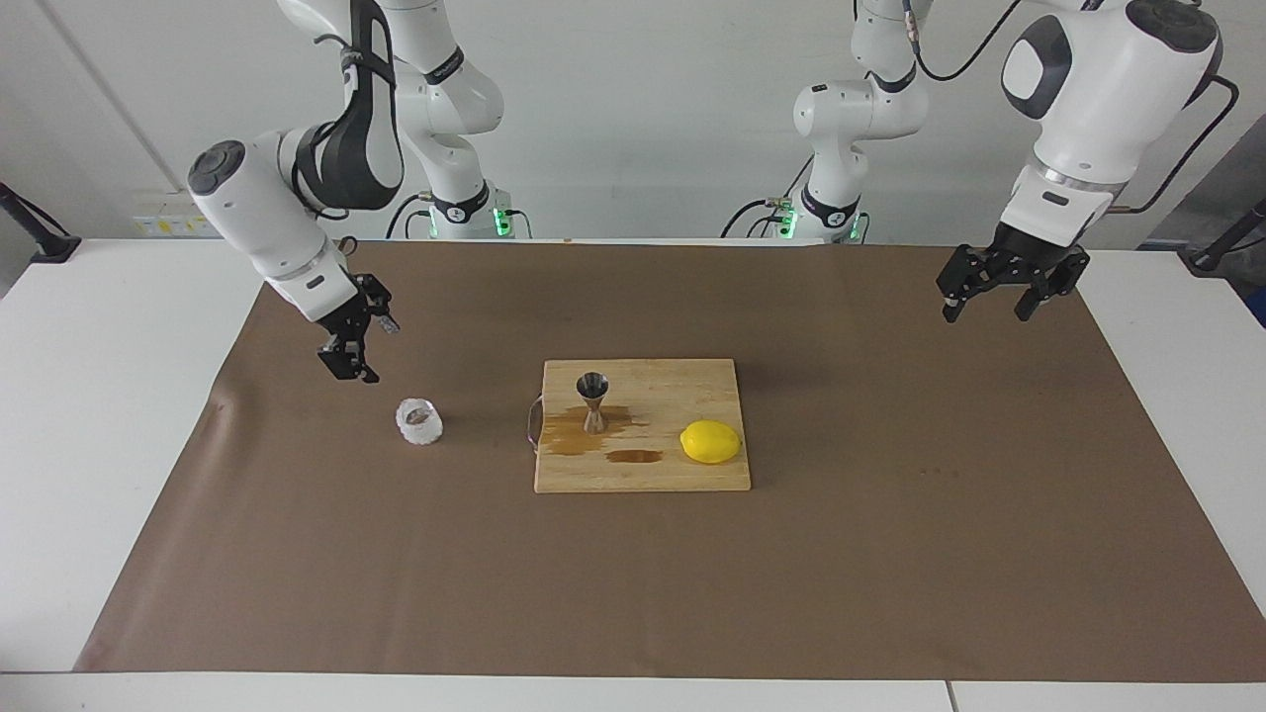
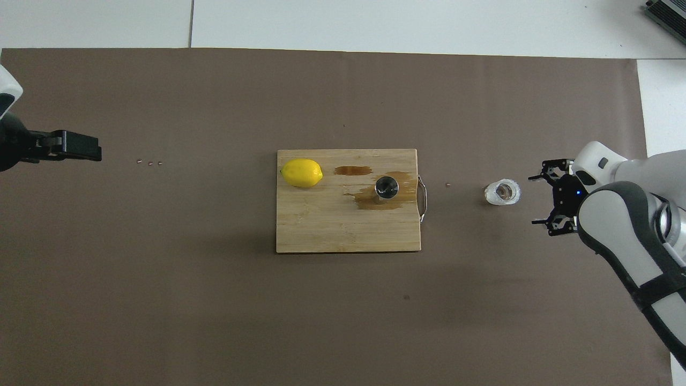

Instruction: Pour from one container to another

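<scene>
Nearby: lemon [image 1: 710, 441], board [image 1: 692, 475]; right pincer [image 1: 354, 348] open, empty, beside cup [image 1: 418, 421].

A yellow lemon [image 1: 710, 441] lies on the tan wooden board [image 1: 682, 475], stained dark brown, over brown paper [image 1: 890, 554].

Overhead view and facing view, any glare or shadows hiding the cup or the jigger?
Overhead view: the clear cup and the jigger on the cutting board show plainly, no glare. Facing view: even light, soft shadows only; the cup reads pale, the jigger has a small glint.
</scene>
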`<move>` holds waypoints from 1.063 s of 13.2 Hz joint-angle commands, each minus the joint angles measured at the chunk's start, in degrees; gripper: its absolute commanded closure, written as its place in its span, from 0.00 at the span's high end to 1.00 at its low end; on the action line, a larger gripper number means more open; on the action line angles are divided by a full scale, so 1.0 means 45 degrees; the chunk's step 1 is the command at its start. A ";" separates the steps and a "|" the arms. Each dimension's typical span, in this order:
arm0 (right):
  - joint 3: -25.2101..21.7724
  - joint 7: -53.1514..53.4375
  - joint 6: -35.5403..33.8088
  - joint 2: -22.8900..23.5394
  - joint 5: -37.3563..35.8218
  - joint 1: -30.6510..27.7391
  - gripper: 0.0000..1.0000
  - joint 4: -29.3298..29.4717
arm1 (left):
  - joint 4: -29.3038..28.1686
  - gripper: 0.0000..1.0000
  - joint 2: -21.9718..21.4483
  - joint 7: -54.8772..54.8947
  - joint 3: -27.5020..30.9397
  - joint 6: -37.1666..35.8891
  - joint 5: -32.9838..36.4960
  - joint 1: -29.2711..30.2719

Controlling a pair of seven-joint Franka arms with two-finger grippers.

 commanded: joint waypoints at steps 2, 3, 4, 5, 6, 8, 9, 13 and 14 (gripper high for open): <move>0.0079 -0.1625 -0.0063 0.0550 0.1952 -0.0068 1.00 0.0085 | 0.0009 1.00 -0.0418 0.1616 0.0083 -0.1591 0.0150 0.0268; 0.0079 -0.1666 -0.0024 0.0784 0.2246 -0.0126 1.00 0.0162 | 0.0029 1.00 -0.0438 0.1799 0.0104 -0.1925 0.0150 0.0249; 0.0079 -0.1667 0.0170 0.0980 0.2558 -0.0127 1.00 0.0337 | 0.0048 1.00 -0.0438 0.1763 0.0084 -0.2005 0.0130 0.0249; 0.0079 -0.1667 0.0423 0.1214 0.2658 -0.0127 1.00 0.0474 | 0.0048 1.00 -0.0438 0.1762 0.0065 -0.2006 0.0111 0.0249; 0.0079 -0.1667 0.0716 0.1467 0.2930 -0.0166 1.00 0.0572 | 0.0048 1.00 -0.0438 0.1743 0.0084 -0.2006 0.0072 0.0249; 0.0079 -0.1667 0.0797 0.2014 0.3730 -0.0147 1.00 0.0690 | -0.0146 1.00 -0.0555 0.1723 0.0084 -0.1850 0.0072 0.0229; 0.0079 -0.1667 0.0874 0.2171 0.3830 -0.0050 1.00 0.0690 | -0.0166 1.00 -0.0575 0.1723 0.0104 -0.1888 0.0072 0.0152; 0.0196 -0.1667 0.0973 0.2661 0.3870 0.0010 1.00 0.0885 | -0.0167 1.00 -0.0595 0.1743 0.0084 -0.1967 0.0072 0.0228; 0.0235 -0.1686 0.0973 0.2681 0.4083 0.0068 1.00 0.0886 | -0.0167 1.00 -0.0595 0.1743 0.0104 -0.1967 0.0072 0.0248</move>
